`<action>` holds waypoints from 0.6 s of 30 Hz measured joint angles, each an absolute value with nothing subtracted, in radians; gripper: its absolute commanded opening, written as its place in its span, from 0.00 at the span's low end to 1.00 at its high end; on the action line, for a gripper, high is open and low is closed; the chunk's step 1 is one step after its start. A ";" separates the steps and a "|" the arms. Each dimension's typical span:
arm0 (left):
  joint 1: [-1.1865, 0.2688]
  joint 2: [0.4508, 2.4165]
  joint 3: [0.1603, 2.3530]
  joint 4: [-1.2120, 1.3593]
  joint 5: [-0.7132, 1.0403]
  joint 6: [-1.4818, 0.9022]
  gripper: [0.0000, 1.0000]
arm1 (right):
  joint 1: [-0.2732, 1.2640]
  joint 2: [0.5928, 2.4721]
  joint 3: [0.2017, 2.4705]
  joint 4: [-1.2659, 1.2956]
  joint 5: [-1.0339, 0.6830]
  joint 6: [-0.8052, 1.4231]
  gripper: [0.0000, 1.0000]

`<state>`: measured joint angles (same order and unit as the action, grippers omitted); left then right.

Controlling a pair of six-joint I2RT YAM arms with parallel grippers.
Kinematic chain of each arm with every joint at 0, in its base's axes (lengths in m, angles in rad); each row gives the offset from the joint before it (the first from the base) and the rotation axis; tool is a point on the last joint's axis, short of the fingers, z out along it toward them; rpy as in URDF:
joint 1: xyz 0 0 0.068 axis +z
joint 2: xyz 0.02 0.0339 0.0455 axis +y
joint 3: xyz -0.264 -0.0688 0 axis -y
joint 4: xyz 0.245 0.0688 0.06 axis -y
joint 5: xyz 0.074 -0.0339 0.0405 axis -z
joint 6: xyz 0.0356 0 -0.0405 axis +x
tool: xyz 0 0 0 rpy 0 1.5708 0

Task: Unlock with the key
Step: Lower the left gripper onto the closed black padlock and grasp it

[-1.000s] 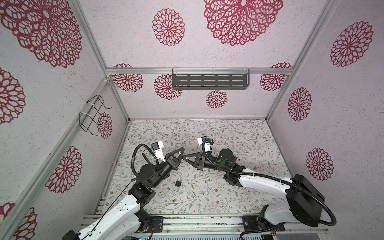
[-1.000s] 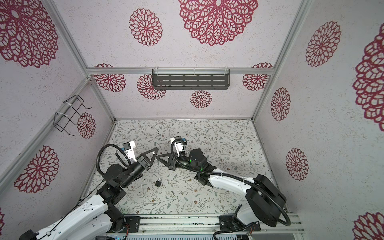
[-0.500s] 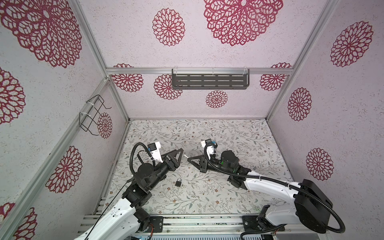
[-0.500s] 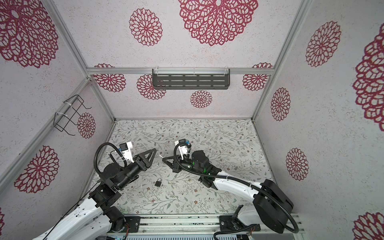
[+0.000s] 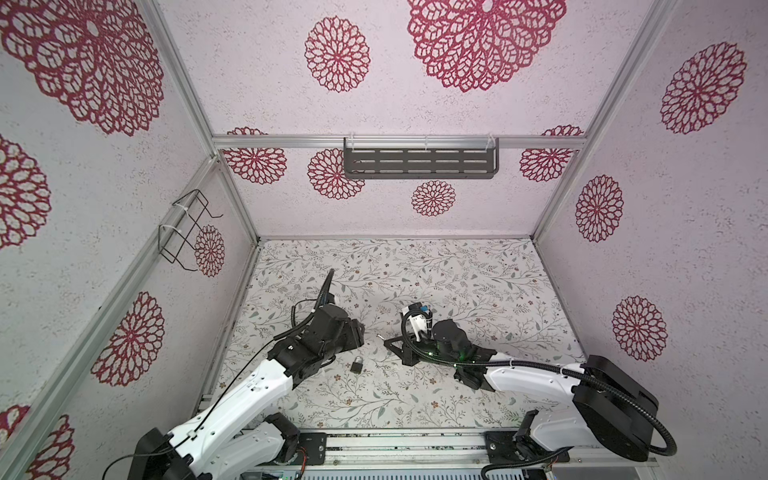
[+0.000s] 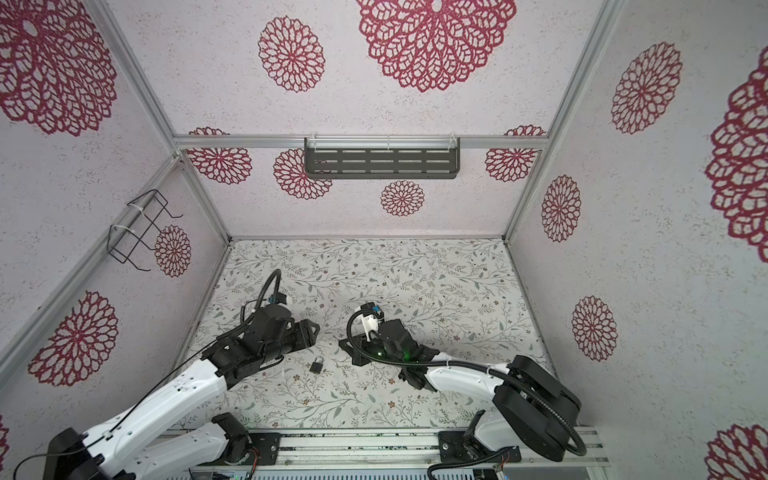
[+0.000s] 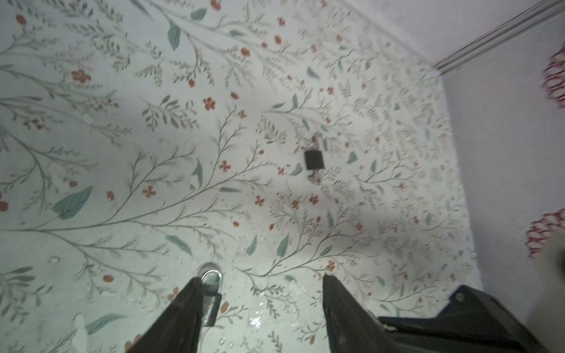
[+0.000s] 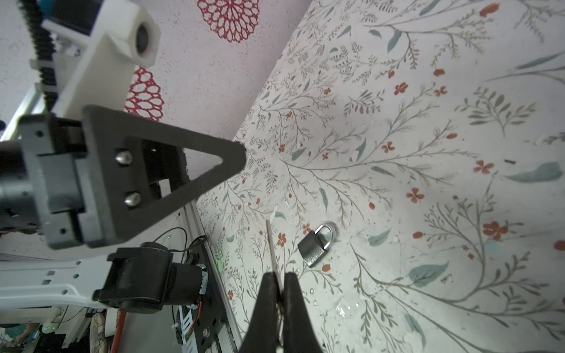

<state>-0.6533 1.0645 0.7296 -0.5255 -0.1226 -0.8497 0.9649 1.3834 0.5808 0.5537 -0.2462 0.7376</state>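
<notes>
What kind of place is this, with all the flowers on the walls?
Probably a robot practice booth, not a real room. A left arm and a right arm are fixed to a metal rail in front, flowered walls box in a small table, and a padlock lies on it.

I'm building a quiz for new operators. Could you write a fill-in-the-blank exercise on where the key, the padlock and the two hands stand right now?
1. The right hand is shut on the ___.
2. The left hand has its jaws ___.
3. The padlock lies on the floral ___, in neither hand.
Missing words: key; open; table.
</notes>
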 measured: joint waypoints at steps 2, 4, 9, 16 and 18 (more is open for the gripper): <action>-0.680 1.123 0.736 -0.562 -0.129 -0.844 0.64 | 0.980 1.390 0.562 0.566 -0.230 0.752 0.00; -0.704 1.185 0.746 -0.594 -0.139 -0.838 0.64 | 0.992 1.393 0.537 0.590 -0.217 0.768 0.00; -0.733 1.293 0.751 -0.607 -0.139 -0.829 0.64 | 0.995 1.412 0.505 0.616 -0.217 0.797 0.00; -0.779 1.431 0.783 -0.619 -0.142 -0.822 0.64 | 0.995 1.430 0.499 0.627 -0.216 0.838 0.00; -0.791 1.468 0.802 -0.628 -0.149 -0.822 0.64 | 0.995 1.430 0.497 0.628 -0.214 0.843 0.00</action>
<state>-0.7906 1.4677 0.8021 -0.6281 -0.1493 -0.8223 0.9951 1.4303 0.4969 0.6277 -0.2138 0.8433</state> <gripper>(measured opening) 0.639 0.053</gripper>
